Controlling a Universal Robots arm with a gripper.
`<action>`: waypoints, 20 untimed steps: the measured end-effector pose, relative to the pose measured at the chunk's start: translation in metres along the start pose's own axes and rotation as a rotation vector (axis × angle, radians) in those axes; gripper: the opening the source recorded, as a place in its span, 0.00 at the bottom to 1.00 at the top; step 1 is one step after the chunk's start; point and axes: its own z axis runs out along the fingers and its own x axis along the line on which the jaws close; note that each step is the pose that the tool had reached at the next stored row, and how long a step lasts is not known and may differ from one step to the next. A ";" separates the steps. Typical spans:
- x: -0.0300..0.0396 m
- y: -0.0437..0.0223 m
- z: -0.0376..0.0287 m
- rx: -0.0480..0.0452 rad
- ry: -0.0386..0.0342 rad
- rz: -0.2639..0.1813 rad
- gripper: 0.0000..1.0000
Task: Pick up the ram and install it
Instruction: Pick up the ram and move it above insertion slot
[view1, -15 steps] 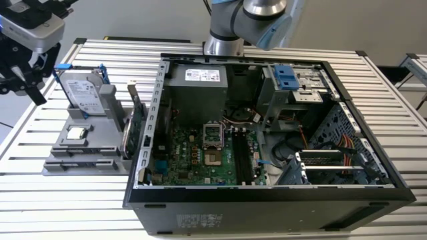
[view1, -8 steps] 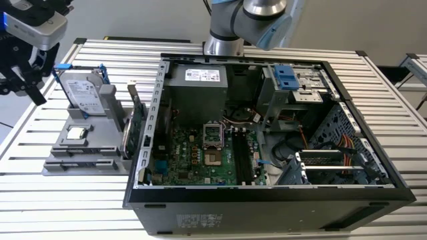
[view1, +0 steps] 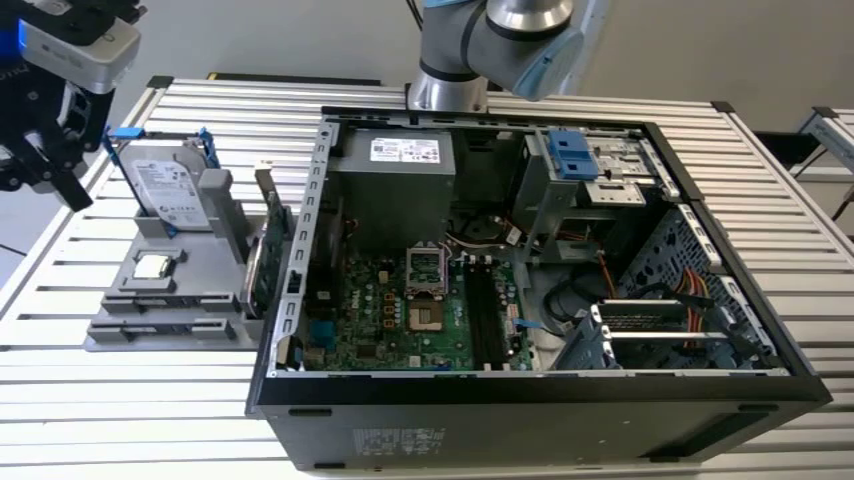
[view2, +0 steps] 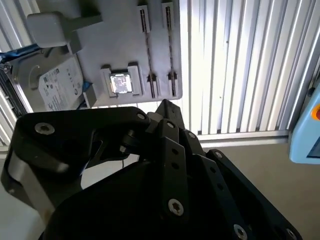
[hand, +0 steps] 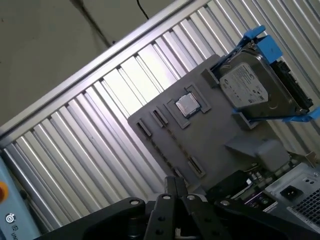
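My gripper (view1: 74, 195) hangs high off the exterior view's left edge of the slatted table, outside the grey parts holder (view1: 200, 290). In both wrist views its black fingers come together at the tip (hand: 175, 184) (view2: 166, 106), shut with nothing between them. The ram is in view. The holder's narrow clip slots (hand: 152, 122) (view2: 155, 50) hold the ram sticks. Inside the open computer case (view1: 534, 400) lies the green motherboard (view1: 387, 310), with long dark memory slots (view1: 487, 315) beside the processor socket.
On the holder sit a silver hard drive in a blue frame (view1: 171, 190) (hand: 250, 87) and a small square chip (view1: 154, 265) (view2: 120, 83). A green expansion card (view1: 276, 250) stands between holder and case. The arm's base (view1: 447, 90) stands behind the case. A light-blue device (view2: 305, 135) lies beyond the table edge.
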 end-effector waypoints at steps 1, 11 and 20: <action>0.0000 0.0000 0.0000 -0.0002 0.0006 -0.013 0.00; 0.0000 0.0000 0.0000 -0.0010 0.0059 -0.113 0.00; 0.0000 0.0000 0.0000 0.0022 0.0106 -0.173 0.00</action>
